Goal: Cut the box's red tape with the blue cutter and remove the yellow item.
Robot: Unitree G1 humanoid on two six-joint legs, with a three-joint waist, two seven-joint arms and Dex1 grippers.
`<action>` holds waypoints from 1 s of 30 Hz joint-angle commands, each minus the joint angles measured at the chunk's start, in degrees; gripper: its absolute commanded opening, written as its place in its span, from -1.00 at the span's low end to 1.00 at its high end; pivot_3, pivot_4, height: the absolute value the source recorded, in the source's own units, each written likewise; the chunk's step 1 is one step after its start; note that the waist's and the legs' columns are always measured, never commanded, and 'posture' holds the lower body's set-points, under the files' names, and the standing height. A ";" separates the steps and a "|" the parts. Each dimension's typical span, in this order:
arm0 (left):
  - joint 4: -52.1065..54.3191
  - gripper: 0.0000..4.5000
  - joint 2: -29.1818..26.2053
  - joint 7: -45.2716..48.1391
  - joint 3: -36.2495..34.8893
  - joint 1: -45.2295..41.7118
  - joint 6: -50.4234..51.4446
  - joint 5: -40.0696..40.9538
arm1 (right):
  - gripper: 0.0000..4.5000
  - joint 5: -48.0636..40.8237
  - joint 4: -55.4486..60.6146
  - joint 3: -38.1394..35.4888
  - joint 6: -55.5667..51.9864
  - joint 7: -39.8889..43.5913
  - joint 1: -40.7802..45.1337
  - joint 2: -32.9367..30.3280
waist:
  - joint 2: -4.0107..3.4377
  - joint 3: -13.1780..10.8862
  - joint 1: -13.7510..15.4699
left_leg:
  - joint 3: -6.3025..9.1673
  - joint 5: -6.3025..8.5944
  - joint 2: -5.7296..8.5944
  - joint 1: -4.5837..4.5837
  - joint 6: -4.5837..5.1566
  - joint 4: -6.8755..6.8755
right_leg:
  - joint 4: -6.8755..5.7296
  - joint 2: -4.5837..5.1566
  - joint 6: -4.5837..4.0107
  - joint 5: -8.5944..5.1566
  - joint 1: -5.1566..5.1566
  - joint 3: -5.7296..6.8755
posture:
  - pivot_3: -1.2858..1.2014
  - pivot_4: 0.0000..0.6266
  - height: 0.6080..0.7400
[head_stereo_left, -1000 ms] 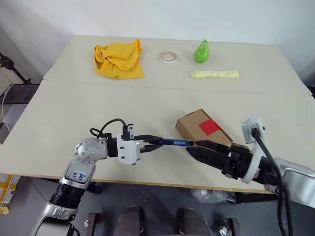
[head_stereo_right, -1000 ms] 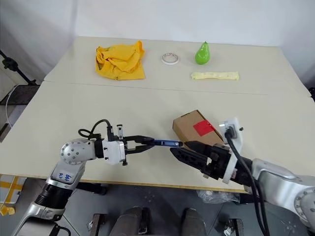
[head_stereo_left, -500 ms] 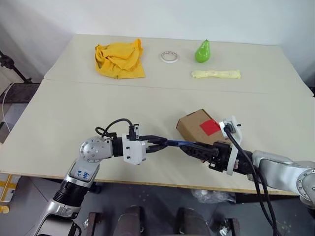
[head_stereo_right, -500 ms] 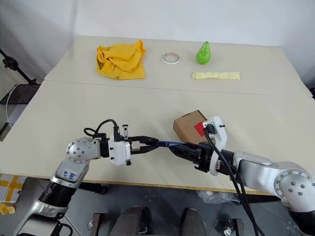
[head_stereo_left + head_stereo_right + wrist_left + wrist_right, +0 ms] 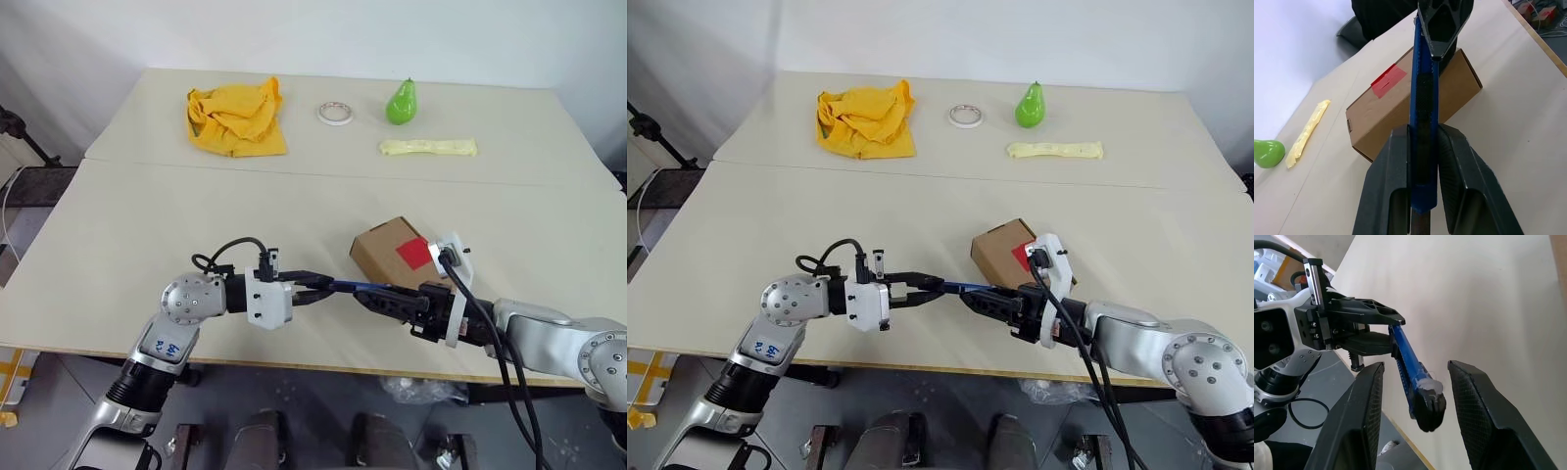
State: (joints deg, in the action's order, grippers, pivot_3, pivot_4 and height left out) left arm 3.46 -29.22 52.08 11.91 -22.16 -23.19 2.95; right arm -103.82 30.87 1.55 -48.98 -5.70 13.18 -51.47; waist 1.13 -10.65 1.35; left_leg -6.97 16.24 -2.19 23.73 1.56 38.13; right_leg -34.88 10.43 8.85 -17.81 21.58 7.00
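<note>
Far left at the back of the table [image 5: 118, 225] lies a crumpled yellow-orange cloth [image 5: 236, 118], and nearer the front edge the left gripper [image 5: 315, 290] reaches level toward the right. Its two black fingers [image 5: 1396, 166] are clamped on the blue cutter [image 5: 355, 286], squeezing the slim blue body from both sides, as the left wrist view shows plainly. The cutter runs out level from that grip toward the other arm, held well above the tabletop.

Moving along, a white tape roll [image 5: 334, 114] sits at the back, and beside it a green pear [image 5: 400, 102] stands upright. In front of the pear lies a long pale yellow strip [image 5: 428, 148].

Back at the front, the cutter's darker far end meets the right gripper [image 5: 377, 297]. In the right wrist view its fingers [image 5: 1476, 396] stand on either side of that dark end with a gap on each side, so they are parted around the tool and not pressing it; from the head views it is hard to tell whether a fingertip brushes it.

Just behind the two grippers sits the box [image 5: 387, 250], a small brown carton lying closed at an angle on the table. The red tape [image 5: 413, 253] is on its top face, toward the right end, next to the right wrist's white camera mount [image 5: 453, 257].
</note>
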 commanded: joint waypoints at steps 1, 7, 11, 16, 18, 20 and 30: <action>1.72 -0.80 -0.18 -0.52 0.28 0.39 -0.95 -0.09 | -0.45 0.38 0.48 -1.35 -0.01 0.90 0.56 0.74 | 0.00 0.00 0.00 | 0.00 0.00 0.00 0.00 0.00 0.00 | 0.00 0.00 0.00 0.00 0.00 0.00 | 0.03 -0.52 1.00; 1.68 -0.80 -0.49 -0.09 0.60 0.65 -1.44 -0.28 | -0.93 0.74 0.25 -1.95 0.96 1.50 0.48 2.67 | 0.00 0.00 0.00 | 0.00 0.00 -0.01 0.00 0.00 0.00 | 0.00 0.00 0.00 0.00 0.00 0.01 | 0.03 -0.52 1.00; 2.82 -0.65 -0.43 1.48 0.64 1.43 0.28 3.35 | -0.93 1.38 0.24 -2.31 0.79 2.07 0.42 3.39 | 0.00 0.00 -0.01 | 0.01 0.00 -0.01 0.02 0.00 0.00 | 0.01 0.00 0.00 0.00 0.01 0.02 | 0.03 -0.52 1.00; 12.02 -0.01 -5.61 5.06 -3.02 5.34 24.66 22.47 | -0.93 1.50 1.27 -4.33 -0.13 5.97 -0.23 1.98 | -0.01 -0.01 -0.22 | 0.02 0.00 -0.03 0.04 0.00 0.00 | 0.00 -0.01 0.00 0.00 0.02 0.01 | 0.03 -0.52 1.00; 14.71 0.00 -11.44 6.23 -7.84 7.21 39.58 33.79 | -0.93 0.29 2.23 -7.59 -0.72 9.70 -1.60 0.31 | -0.06 -0.04 -0.67 | 0.05 -0.01 -0.13 0.05 -0.03 -0.01 | 0.00 -0.09 0.00 0.00 0.04 0.01 | 0.03 -0.52 1.00; 14.81 0.00 -16.82 9.60 -10.46 8.43 45.95 38.13 | -0.93 -1.32 2.34 -11.62 -0.56 13.05 -3.26 -0.64 | -0.09 -0.06 -0.72 | 0.11 -0.02 -0.20 0.05 -0.08 -0.01 | -0.06 -0.16 -0.02 -0.01 0.05 0.01 | 0.03 -0.52 1.00; 7.23 -1.00 -14.36 10.50 -11.08 5.96 49.54 35.16 | -0.93 4.68 -3.52 -42.57 -4.88 30.13 -20.28 -6.44 | -0.12 -0.08 0.83 | 0.06 0.07 0.17 0.18 -0.03 0.00 | 0.23 -0.21 0.00 0.00 0.03 -0.03 | 0.03 -0.52 1.00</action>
State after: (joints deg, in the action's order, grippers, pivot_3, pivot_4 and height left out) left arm 9.97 -44.73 62.63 -0.02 -14.85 26.64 38.35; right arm -102.19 28.23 -35.37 -53.62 21.11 -5.55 -57.37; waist 1.01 -10.73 2.17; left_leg -6.92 16.31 -2.01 23.92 1.53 38.13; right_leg -34.63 10.22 8.87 -17.80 21.61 6.96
